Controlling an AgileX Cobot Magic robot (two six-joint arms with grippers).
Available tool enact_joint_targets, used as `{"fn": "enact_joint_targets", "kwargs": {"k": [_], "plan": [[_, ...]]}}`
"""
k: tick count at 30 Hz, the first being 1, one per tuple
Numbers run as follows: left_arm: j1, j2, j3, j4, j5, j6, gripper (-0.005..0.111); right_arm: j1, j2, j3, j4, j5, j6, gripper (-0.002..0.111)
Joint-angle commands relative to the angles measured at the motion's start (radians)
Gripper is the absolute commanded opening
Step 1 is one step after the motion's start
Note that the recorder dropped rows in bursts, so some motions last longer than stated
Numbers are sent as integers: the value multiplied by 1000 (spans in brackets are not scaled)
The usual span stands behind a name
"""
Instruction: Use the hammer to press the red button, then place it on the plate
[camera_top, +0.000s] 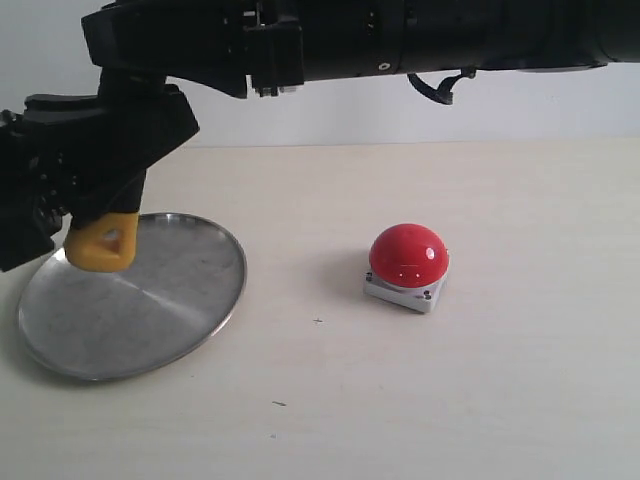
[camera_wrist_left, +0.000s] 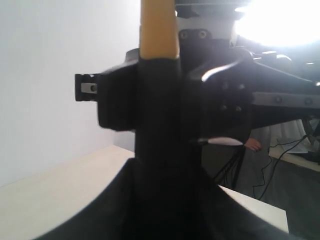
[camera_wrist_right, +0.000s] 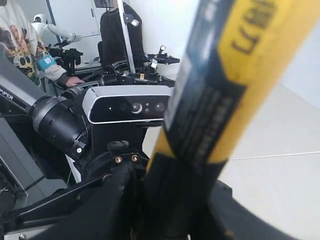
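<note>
Hanging yellow end down, the hammer (camera_top: 100, 245) hovers over the left part of the plate (camera_top: 170, 300), well apart from the red button (camera_top: 408, 252). The left pincer (camera_wrist_left: 160, 170) and right pincer (camera_wrist_right: 175, 195) both appear pinched on its handle. An uneven release could tip it off the rim onto the bench (camera_top: 520, 380). The right arm (camera_top: 450, 40) reaches across overhead, and the left arm (camera_top: 30, 200) crouches low beside the plate.

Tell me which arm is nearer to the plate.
Left. The left arm hangs just above the plate's rim with the hammer; the right arm stretches across higher up.
</note>
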Motion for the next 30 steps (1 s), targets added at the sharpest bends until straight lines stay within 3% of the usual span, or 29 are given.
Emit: {"fn": "enact_joint_targets", "kwargs": {"k": [1, 18, 21, 26, 30], "plan": [[-77, 62, -8, -114, -53, 80, 0, 2, 0, -15, 31, -19, 16, 0], [-104, 136, -8, -136, -53, 152, 3, 2, 0, -15, 31, -110, 53, 0], [-104, 136, -8, -121, -53, 152, 18, 2, 0, -15, 31, -116, 57, 0], [-104, 136, -8, -119, -53, 162, 60, 2, 0, -15, 31, -149, 70, 0], [-104, 136, -8, -117, -53, 167, 75, 2, -5, -15, 22, -298, 130, 0]]}}
